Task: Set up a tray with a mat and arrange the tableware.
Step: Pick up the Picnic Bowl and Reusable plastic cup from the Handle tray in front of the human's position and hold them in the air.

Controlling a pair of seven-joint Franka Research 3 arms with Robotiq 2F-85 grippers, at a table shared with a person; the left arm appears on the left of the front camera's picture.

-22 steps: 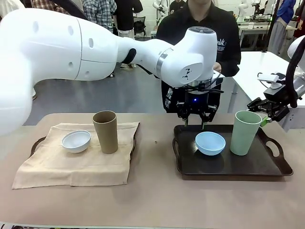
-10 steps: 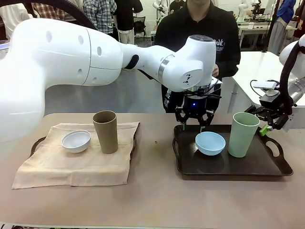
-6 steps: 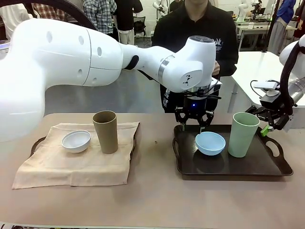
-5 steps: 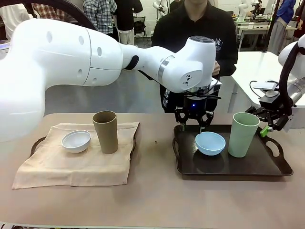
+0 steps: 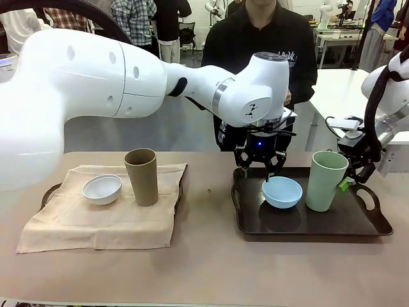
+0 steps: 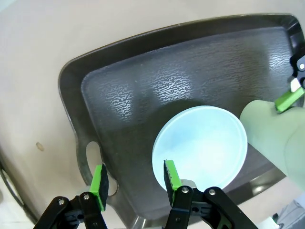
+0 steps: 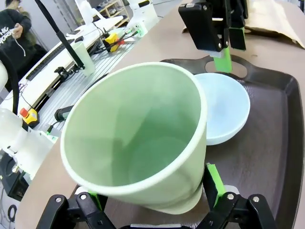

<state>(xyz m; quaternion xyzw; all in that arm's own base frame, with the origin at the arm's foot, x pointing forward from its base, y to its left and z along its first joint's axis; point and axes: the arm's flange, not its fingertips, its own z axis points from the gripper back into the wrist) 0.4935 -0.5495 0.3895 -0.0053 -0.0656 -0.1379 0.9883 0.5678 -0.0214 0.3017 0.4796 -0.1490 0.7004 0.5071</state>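
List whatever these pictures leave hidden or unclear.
Right wrist view: the pale green cup hides most of the right gripper's pads; contact unclear.
Front view: the mat covers the left tray, except its handles.
Left wrist view: the left gripper's finger overlaps the light blue bowl's rim; touching unclear.

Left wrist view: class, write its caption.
Open left gripper at rim of light blue bowl; pale green cup beside it on tray.

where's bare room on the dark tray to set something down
Bare: the tray's front strip before the light blue bowl and pale green cup, and its right end. Crowded: left hand at bowl, right hand at cup.
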